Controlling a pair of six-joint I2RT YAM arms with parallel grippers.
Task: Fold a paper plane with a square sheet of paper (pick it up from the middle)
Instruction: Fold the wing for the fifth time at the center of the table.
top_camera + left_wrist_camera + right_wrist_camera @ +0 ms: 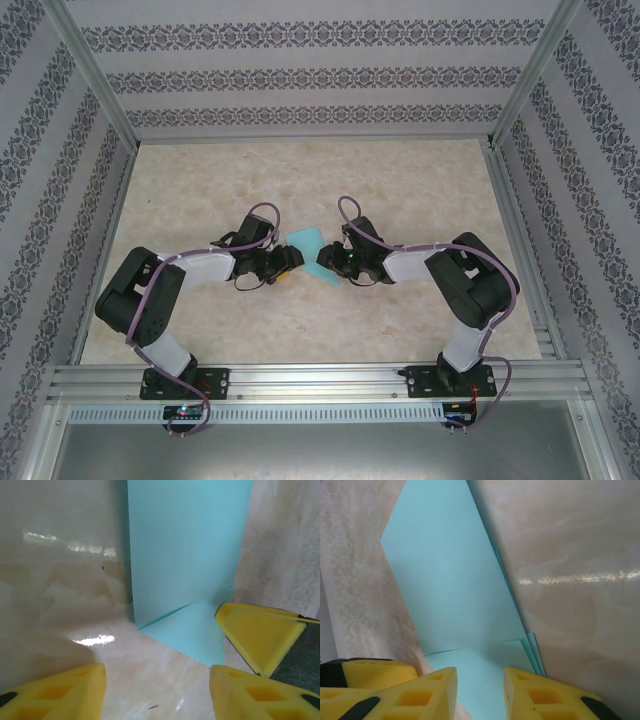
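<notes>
Two flanks — left hand [293, 262], right hand [322, 262], folded paper [305, 240] between, patterned walls [300, 75]

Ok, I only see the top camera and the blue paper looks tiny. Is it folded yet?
Observer: Yes, the left wrist camera shows a fold line across the paper, with a triangle flap under it.
Operator: Are the left fingers holding it?
Observer: No, the left gripper is open, with bare table between its fingers.
Operator: And the right one?
Observer: The right wrist camera shows the paper lying between the fingers of the right gripper.
</notes>
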